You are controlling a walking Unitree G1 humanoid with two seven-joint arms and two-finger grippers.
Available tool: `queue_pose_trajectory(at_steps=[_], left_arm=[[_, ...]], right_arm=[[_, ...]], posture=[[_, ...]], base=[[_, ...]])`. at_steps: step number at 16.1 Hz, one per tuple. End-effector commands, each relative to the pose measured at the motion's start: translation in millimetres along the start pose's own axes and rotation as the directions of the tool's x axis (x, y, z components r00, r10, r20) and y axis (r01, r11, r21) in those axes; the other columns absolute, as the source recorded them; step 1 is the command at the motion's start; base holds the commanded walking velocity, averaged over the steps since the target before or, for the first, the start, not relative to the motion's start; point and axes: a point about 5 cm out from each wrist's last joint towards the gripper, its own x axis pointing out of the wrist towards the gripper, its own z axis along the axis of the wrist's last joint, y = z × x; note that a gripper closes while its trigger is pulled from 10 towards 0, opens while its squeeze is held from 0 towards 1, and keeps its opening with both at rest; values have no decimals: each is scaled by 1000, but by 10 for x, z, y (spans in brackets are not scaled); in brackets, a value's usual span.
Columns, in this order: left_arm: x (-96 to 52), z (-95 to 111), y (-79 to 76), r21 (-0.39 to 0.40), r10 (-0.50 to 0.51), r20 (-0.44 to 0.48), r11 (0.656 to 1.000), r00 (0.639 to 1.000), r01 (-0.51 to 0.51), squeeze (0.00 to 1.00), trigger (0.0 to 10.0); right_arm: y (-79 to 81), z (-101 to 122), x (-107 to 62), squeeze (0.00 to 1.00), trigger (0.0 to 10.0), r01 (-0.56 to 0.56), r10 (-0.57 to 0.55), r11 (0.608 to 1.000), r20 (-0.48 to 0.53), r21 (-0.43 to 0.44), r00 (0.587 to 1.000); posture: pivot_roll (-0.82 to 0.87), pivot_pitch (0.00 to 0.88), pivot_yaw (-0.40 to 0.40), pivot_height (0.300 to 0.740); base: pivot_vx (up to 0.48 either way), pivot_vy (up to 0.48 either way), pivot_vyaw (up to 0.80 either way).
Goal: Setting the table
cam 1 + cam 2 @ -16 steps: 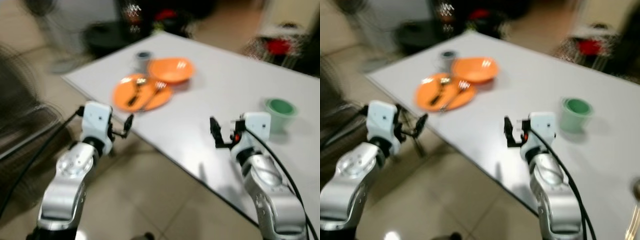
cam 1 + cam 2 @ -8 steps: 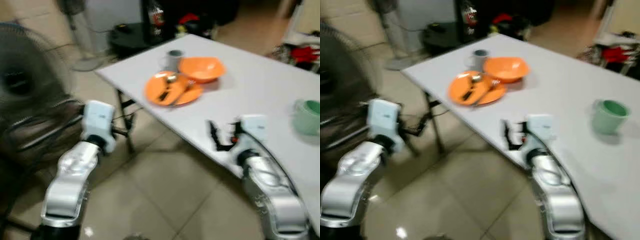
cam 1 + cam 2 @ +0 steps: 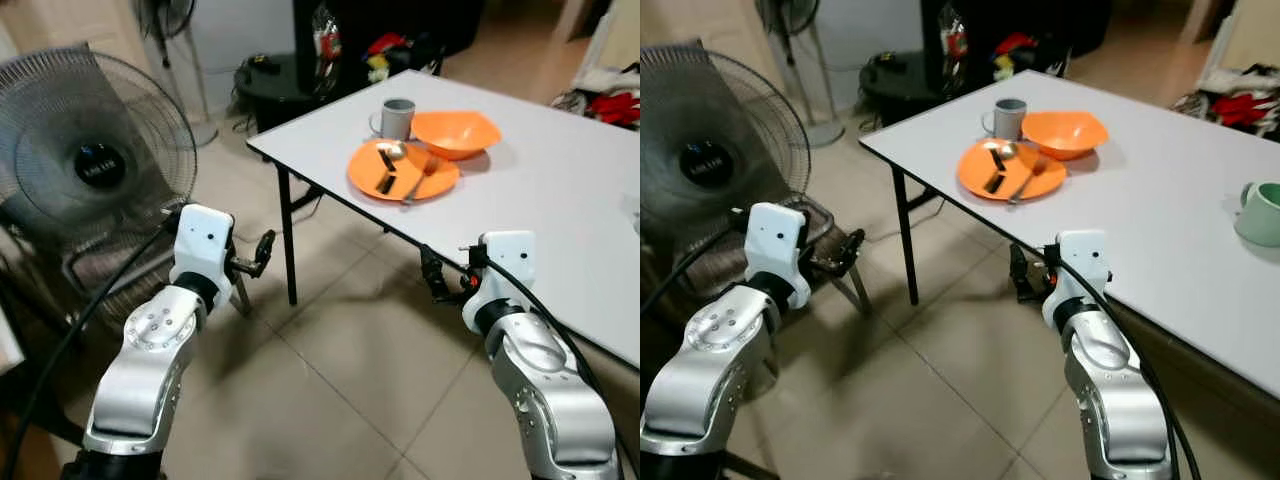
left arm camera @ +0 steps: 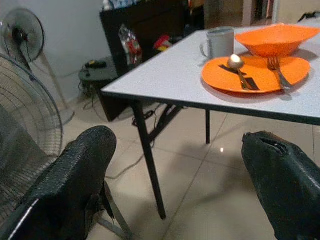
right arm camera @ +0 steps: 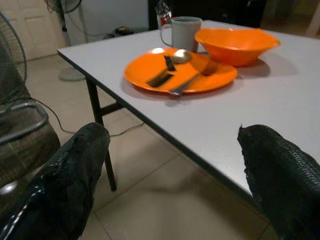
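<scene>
An orange plate (image 3: pixel 404 170) lies near the white table's (image 3: pixel 560 200) near-left corner, with a spoon (image 3: pixel 388 162) and a fork (image 3: pixel 420 176) on it. Behind it stand a grey mug (image 3: pixel 397 118) and an orange bowl (image 3: pixel 455 133). A green cup (image 3: pixel 1262 213) sits far right on the table. My left gripper (image 3: pixel 260 253) hangs open over the floor, left of the table and holding nothing. At the table's front edge, above its top, my right gripper (image 3: pixel 433 277) is open and holds nothing. Both wrist views look toward the plate (image 5: pixel 180 72) between the open fingers (image 4: pixel 75 175).
A large standing fan (image 3: pixel 95 165) is close on my left, with a second fan (image 3: pixel 165 15) farther back. A black table leg (image 3: pixel 288 235) stands between my grippers. Dark furniture and clutter (image 3: pixel 330 45) stand behind the table. Tiled floor (image 3: pixel 330 380) stretches in front of me.
The whole view has shifted and sharpened: the table now sits farther off to the upper right, and the fan has come into view at left. Both arms keep their pose, fingers apart.
</scene>
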Motion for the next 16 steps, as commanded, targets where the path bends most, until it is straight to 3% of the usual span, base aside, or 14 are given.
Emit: queue_pose_trajectory(at_steps=[1,5,16], left_arm=[[-20,-41,79,3,33,-18,999,999,-33,0,10000],[-24,-37,74,-3,34,-14,999,999,-34,0,10000],[-49,131,114,39,21,26,999,999,-22,0,10000]], right_arm=[[71,47,28,0,10000,-31,31,1000,16,2,999],[104,93,41,0,10000,-70,71,997,32,-28,997],[312,194,43,0,10000,-262,263,965,93,-20,960]], posture=[[48,0,39,740],[53,0,30,740],[88,0,38,740]], base=[[0,330,0],[0,336,0],[0,337,800]])
